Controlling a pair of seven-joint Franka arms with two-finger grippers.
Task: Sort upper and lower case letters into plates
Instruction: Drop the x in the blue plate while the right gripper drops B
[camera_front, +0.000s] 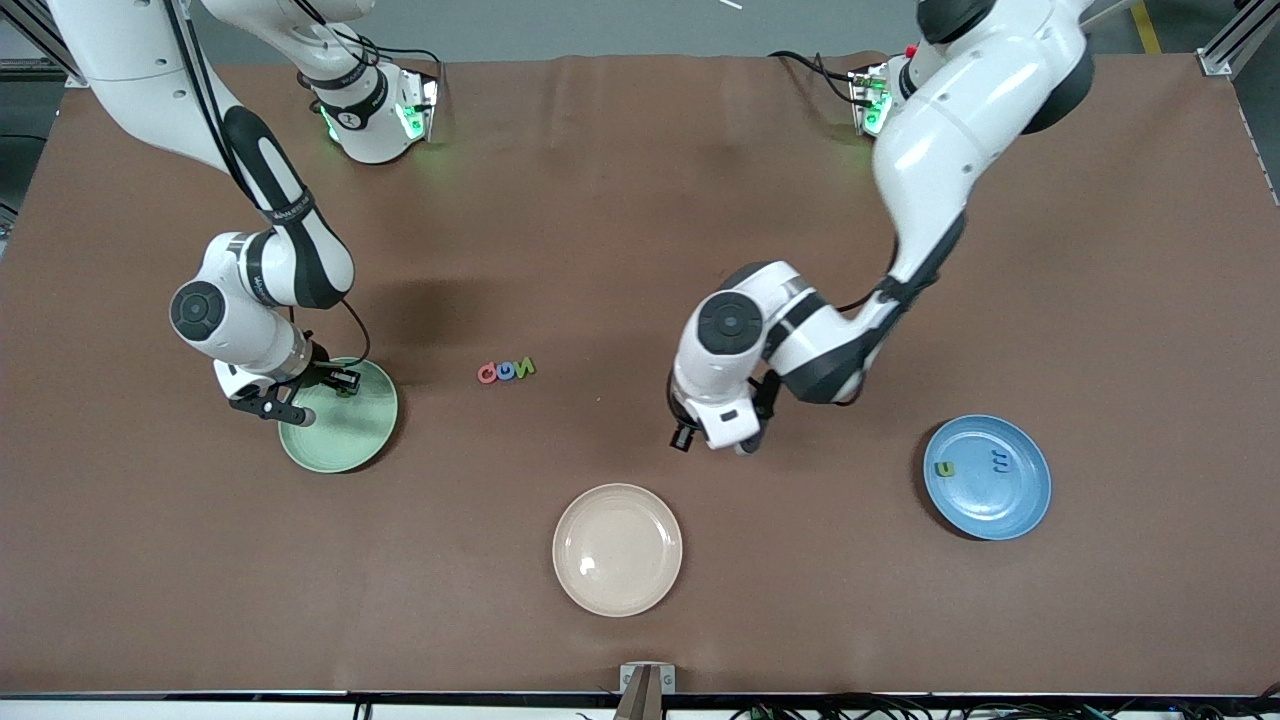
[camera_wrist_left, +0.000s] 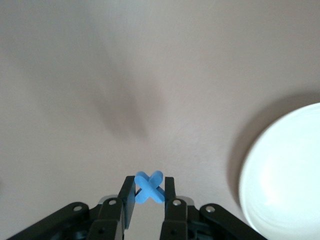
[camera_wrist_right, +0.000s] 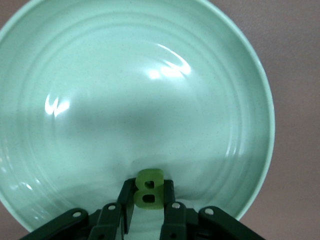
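In the front view, the brown table (camera_front: 620, 220) carries three plates: the mint green plate (camera_front: 345, 435) toward the right arm's end, the blue plate (camera_front: 990, 490) toward the left arm's end, and a cream-beige plate (camera_front: 617, 549) between them, nearer to the front camera than both. The right gripper (camera_front: 300, 400) is over the rim of the mint green plate, and the left gripper (camera_front: 722, 435) is well above bare table between the cream-beige plate and the blue plate. Three small letters (camera_front: 506, 371), red, blue and green, lie in a row near the middle of the table, farther from the front camera than the cream-beige plate. In the blue plate lie a green letter (camera_front: 943, 468) and a blue letter (camera_front: 1000, 461), apart from each other. In the left wrist view, the left gripper (camera_wrist_left: 148, 192) is closed on a blue X-shaped letter (camera_wrist_left: 149, 187), which sits between its fingertips above the bare table; part of a pale plate (camera_wrist_left: 285, 175) shows at the edge. In the right wrist view, the right gripper (camera_wrist_right: 148, 192) clamps a green letter B (camera_wrist_right: 148, 188) between its fingertips, directly over the inside of the mint green plate (camera_wrist_right: 125, 90). Whether the B touches the plate, I cannot tell.
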